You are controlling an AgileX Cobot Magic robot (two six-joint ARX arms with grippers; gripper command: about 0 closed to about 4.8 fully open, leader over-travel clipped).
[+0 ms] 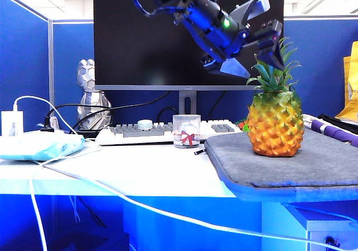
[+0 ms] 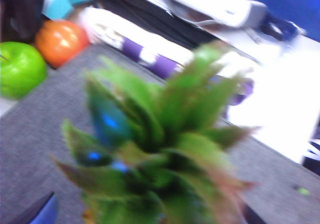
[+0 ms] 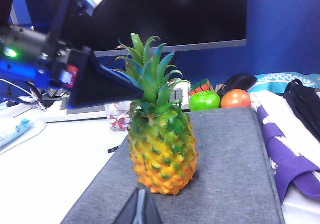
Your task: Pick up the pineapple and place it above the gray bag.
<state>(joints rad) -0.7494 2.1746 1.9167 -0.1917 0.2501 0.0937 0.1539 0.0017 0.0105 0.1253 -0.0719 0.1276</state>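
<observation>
The right gripper (image 3: pixel 140 209), nearest, has its fingers pressed together just short of the gray bag (image 1: pixel 313 161). On the bag stands the pineapple (image 1: pixel 275 122), upright. Above its crown hangs the left gripper (image 1: pixel 253 41), fingers spread wide, holding nothing.

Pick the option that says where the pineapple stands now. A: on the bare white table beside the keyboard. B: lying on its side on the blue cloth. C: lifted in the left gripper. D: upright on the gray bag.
D: the pineapple stands upright on the gray bag, with the open left gripper at its crown, jaws not closed on it.
</observation>
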